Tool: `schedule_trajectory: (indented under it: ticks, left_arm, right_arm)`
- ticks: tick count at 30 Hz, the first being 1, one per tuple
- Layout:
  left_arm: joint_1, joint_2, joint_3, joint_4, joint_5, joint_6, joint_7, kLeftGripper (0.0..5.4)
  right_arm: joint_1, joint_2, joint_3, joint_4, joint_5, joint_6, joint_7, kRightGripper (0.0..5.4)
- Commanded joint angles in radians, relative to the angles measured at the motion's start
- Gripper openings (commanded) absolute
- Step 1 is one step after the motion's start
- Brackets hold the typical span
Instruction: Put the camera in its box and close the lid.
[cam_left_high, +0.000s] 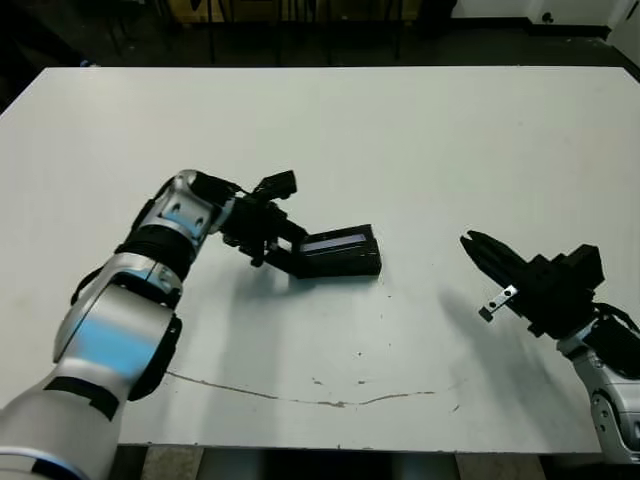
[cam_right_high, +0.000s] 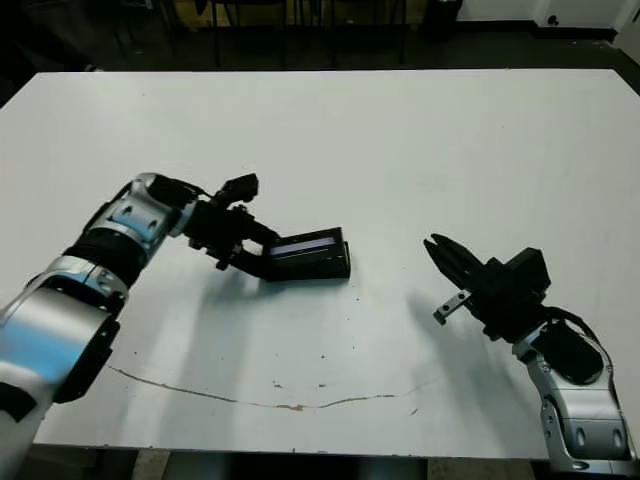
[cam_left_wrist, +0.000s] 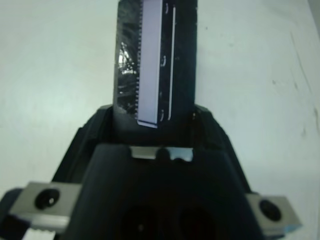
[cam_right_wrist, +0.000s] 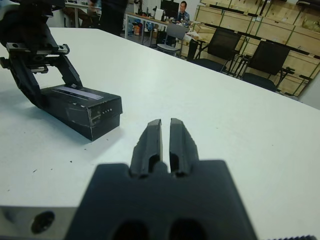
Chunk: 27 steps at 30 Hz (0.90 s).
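**benchrat:** How far along can this be called? The box (cam_left_high: 345, 264) is seen just left of centre in the head view, lying flat on the white surface (cam_left_high: 400, 130).

**gearloose:** Pretty far, it'd be judged. The lid (cam_left_high: 335, 241) is found on top of the box already, and its pale glossy streak is caught by the light. No slim black bar is spotted anywhere on the surface, so the camera is presumed to be inside. It can't actually be seen, tbh.

**benchrat:** And the left tool (cam_left_high: 286, 250)?

**gearloose:** It's placed at the box's left end, with one finger down each long side. In the left wrist view the box is framed tightly between the two fingers (cam_left_wrist: 102, 125), so it appears to be gripped. The contact itself is hard to confirm.

**benchrat:** Is the lid fully seated?

**gearloose:** That can't be told. In the wrist view a bright strip is seen along the top, and it could be either the print or a sliver of white interior. From the right wrist view the lid is read as slightly askew on the base, corners not quite lined up.

**benchrat:** Right tool (cam_left_high: 468, 241)?

**gearloose:** Parked in the lower right of the frame, well apart from the box, and pointed toward it. Its fingers are drawn nearly together with only a thin slit left, and nothing is held.

**benchrat:** So what's left?

**gearloose:** Probably just a check that the lid is pressed home. After that the box would be let go.
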Motion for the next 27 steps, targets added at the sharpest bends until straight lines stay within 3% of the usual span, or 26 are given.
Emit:
schedule_trajectory:
  ticks: [1, 13, 21, 27]
  left_arm:
    - [0.055, -0.075, -0.048, 0.018, 0.038, 0.0, -0.001, 2.63]
    - [0.014, -0.145, -0.114, 0.041, 0.111, 0.023, 0.002, 2.63]
    - [0.007, -0.127, -0.157, 0.054, 0.162, -0.03, -0.017, 2.62]
    - [0.005, -0.106, -0.159, 0.066, 0.162, -0.005, -0.051, 2.62]
  right_arm:
    - [0.014, -0.002, 0.004, 0.006, -0.004, 0.002, 0.0, 0.0]
    - [0.028, -0.001, 0.013, -0.011, -0.006, 0.01, -0.013, 0.0]
    - [0.039, -0.004, 0.016, -0.035, -0.019, 0.016, -0.027, 0.0]
    - [0.041, -0.002, 0.015, -0.047, -0.009, 0.031, -0.023, 0.0]
